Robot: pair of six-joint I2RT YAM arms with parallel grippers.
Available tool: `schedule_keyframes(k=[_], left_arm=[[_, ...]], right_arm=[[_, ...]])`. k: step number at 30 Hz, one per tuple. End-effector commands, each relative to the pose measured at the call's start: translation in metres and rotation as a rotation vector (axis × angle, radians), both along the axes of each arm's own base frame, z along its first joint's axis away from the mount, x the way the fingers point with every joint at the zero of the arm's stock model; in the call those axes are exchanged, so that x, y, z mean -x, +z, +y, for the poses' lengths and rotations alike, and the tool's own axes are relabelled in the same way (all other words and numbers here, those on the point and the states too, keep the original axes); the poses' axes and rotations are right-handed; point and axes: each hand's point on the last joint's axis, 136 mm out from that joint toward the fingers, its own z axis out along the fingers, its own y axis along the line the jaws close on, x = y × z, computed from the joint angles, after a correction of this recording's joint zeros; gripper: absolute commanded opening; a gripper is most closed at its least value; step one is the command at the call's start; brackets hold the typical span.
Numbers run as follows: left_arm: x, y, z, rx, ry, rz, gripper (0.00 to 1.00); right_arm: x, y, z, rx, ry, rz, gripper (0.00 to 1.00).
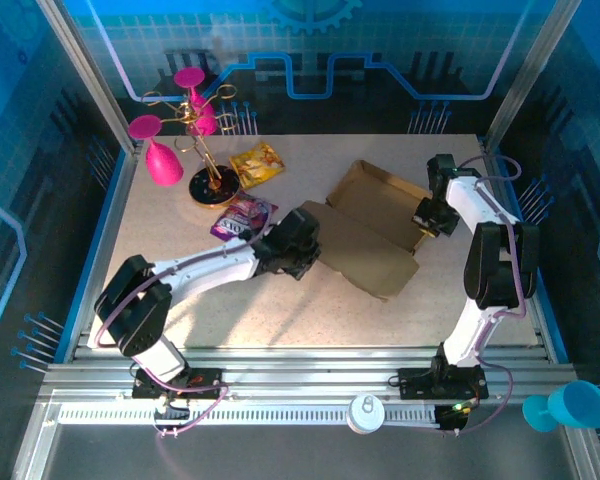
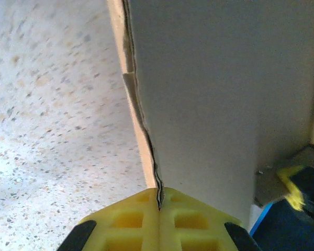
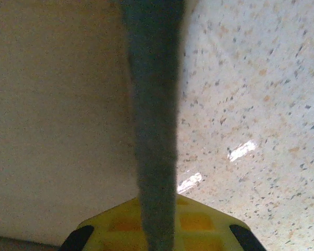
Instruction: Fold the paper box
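Yellow pads point(image 2: 131, 219) of the left gripper point(image 2: 158, 192) are seen pressed together on a thin cardboard edge of the paper box point(image 2: 199, 104), so this gripper is clamped on the box and nothing else is held. The right gripper point(image 3: 157, 204) is likewise drawn narrow, with a dark, blurred panel edge pinched between its pads. From above, the box is seen lying partly opened out on the speckled table point(image 1: 280, 310). Its brown panels run on a slant from far-left to near-right. The box's left end is gripped by the left gripper and its right edge by the right one. The cardboard is thus spanned between them, and neither arm can be called nearer. A purple packet point(image 1: 242, 215) lies just beside the box's left end. A yellow packet point(image 1: 257, 163) and a gold stand of pink goblets point(image 1: 212, 180) are set farther off beyond that end. The coming fold is judged to depend on the held edges being raised across the long axis, toward the box's middle.
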Motion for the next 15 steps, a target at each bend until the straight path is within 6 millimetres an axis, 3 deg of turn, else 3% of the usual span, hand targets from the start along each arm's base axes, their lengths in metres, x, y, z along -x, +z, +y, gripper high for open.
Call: schedule_keyframes(k=[1, 5, 8, 11, 15], left_arm=[[0.011, -0.003, 0.03, -0.33, -0.232, 0.042, 0.0], [-0.004, 0.01, 0.04, -0.494, -0.398, 0.03, 0.0], [-0.012, 0.013, 0.05, -0.557, -0.483, 0.045, 0.0], [-0.022, 0.024, 0.061, -0.599, -0.535, 0.032, 0.0], [-0.034, 0.043, 0.066, -0.637, -0.598, 0.003, 0.0]], right_arm=[[0.018, 0.008, 0.041, -0.086, 0.004, -0.004, 0.07], [0.037, 0.016, 0.074, -0.145, -0.021, -0.037, 0.39], [0.048, 0.027, 0.089, -0.193, -0.054, -0.063, 0.58], [0.056, 0.043, 0.097, -0.238, -0.078, -0.092, 0.7], [0.065, 0.059, 0.105, -0.288, -0.101, -0.118, 0.79]])
